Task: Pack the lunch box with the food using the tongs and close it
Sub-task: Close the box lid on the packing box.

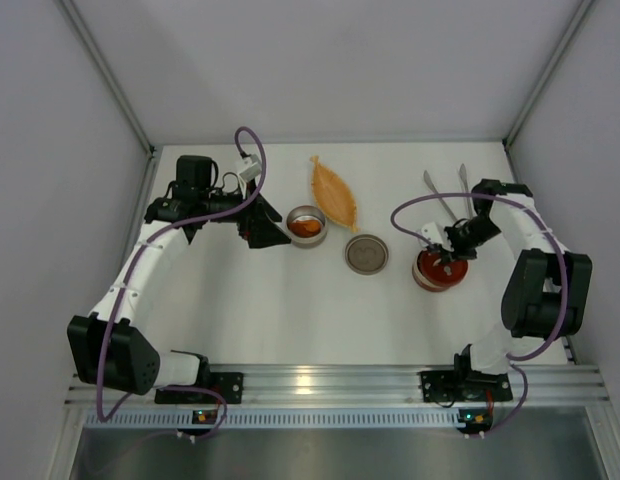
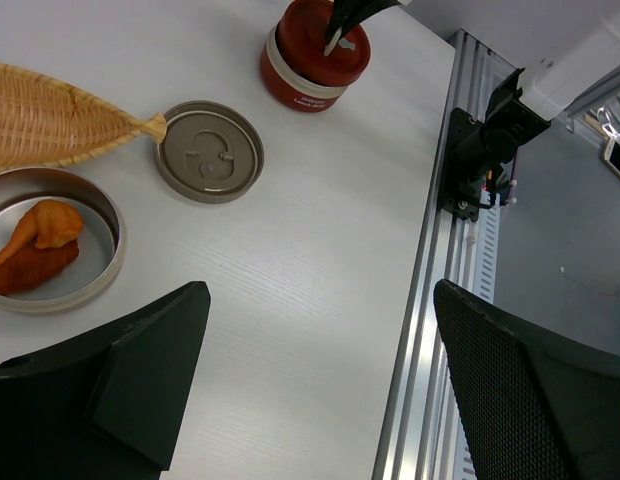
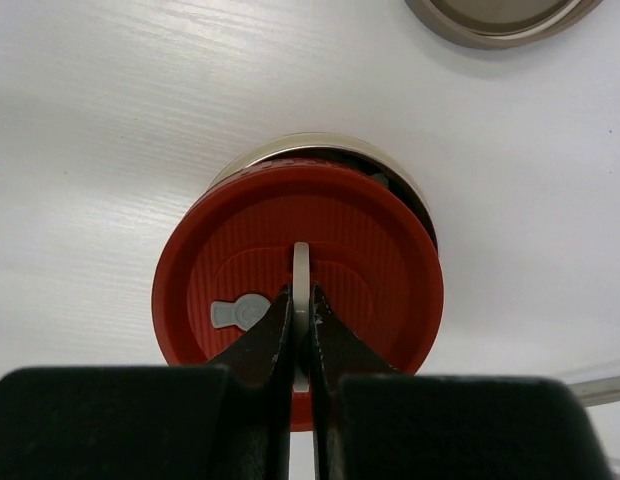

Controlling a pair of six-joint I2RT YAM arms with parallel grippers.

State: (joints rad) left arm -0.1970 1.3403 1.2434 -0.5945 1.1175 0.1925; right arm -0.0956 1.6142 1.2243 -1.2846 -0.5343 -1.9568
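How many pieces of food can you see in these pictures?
2, both in the open metal tin: an orange lump and a darker piece beside it. The red-lidded container may hide more.

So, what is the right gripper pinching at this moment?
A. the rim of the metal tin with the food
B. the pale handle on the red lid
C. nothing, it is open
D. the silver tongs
B: in the right wrist view the right gripper is shut on the pale handle standing up from the middle of the red lid, while the tongs lie apart from it.
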